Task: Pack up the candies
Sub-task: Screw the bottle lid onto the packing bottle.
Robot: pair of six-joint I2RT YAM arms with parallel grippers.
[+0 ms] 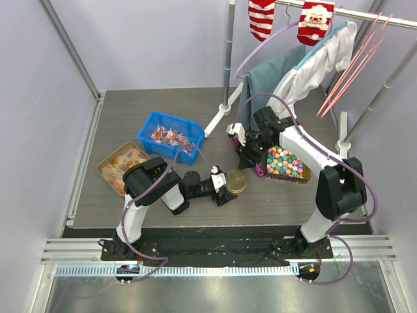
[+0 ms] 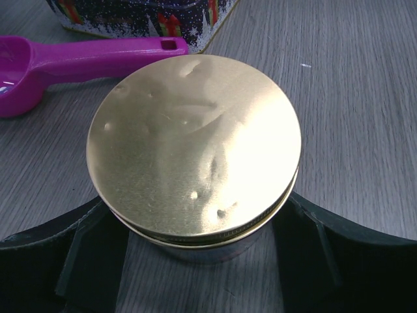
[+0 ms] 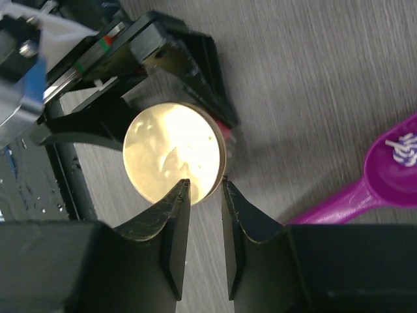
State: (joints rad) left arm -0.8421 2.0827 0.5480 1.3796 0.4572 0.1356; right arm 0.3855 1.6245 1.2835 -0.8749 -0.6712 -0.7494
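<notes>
The candies [image 1: 171,137], tiny red and pink wrapped sweets, lie in a blue bin [image 1: 151,125] at the back left. A round tin with a dented gold lid [image 1: 236,182] [image 2: 195,143] [image 3: 172,150] stands mid-table. My left gripper [image 1: 229,184] [image 2: 195,228] is shut on the tin, one finger on each side below the lid. My right gripper [image 1: 251,160] [image 3: 205,186] hovers just over the lid's far edge, its jaws a little apart with nothing between them. A purple scoop [image 2: 85,62] [image 3: 384,176] lies beside the tin.
A tray of orange-yellow gummies [image 1: 120,166] sits at the left. A printed tin of pastel star sweets [image 1: 287,163] [image 2: 137,16] stands right of the gold tin. Behind are a clothes rack pole [image 1: 228,59], hanging clothes [image 1: 306,72] and striped socks [image 1: 262,16].
</notes>
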